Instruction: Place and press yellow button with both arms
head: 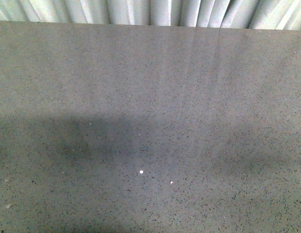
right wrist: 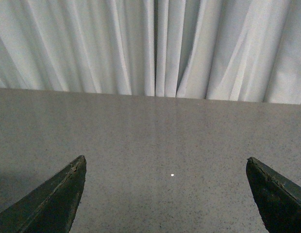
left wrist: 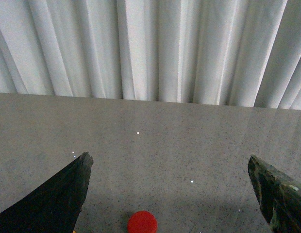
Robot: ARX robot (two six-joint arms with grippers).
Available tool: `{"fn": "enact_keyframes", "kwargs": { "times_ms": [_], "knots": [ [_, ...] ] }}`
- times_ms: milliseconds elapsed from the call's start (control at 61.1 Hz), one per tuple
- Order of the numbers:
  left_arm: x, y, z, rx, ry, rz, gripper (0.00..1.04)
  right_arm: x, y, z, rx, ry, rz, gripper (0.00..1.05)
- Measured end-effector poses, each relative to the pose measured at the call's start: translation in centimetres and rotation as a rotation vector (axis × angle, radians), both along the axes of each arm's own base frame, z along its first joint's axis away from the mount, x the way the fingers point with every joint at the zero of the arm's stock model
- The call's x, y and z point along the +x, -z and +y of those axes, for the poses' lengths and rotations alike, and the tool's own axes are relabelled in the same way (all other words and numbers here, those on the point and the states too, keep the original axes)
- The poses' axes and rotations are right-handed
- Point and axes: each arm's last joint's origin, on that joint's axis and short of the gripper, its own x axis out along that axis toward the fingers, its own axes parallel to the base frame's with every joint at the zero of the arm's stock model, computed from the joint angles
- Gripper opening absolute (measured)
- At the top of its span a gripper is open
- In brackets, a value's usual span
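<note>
The task seems to be at its start. The left hand (left wrist: 170, 160) and the right hand (right wrist: 165, 161) both stand apart and empty. The yellow button (left wrist: 142, 222), looking rather reddish here, probably stands on the desk (left wrist: 199, 141) between the left fingers. Next, the left hand should descend and close around it.

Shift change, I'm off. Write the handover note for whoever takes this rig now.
Left end effector: open, empty.
Right end effector: open, empty, only table ahead.
Button, cap looking red here, stands on the table close to the left end effector, ungripped; the front view does not show it.
Done: nothing visible.
Left: grasp, place, press with both arms.
</note>
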Motion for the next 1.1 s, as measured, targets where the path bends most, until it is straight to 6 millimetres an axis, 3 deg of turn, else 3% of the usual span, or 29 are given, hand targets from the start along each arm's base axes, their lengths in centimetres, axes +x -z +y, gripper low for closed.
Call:
{"fn": "enact_keyframes", "kwargs": {
  "times_ms": [917, 1015, 1097],
  "knots": [
    [0.0, 0.0, 0.0, 0.0, 0.0, 0.003, 0.96, 0.0, 0.0, 0.0, 0.0, 0.0, 0.0, 0.96],
    [0.3, -0.4, 0.5, 0.002, 0.132, 0.349, 0.96, 0.0, 0.0, 0.0, 0.0, -0.004, 0.0, 0.96],
    [1.4, -0.5, 1.6, -0.028, 0.121, 0.483, 0.96, 0.0, 0.0, 0.0, 0.0, -0.001, 0.0, 0.96]
  ]
}}
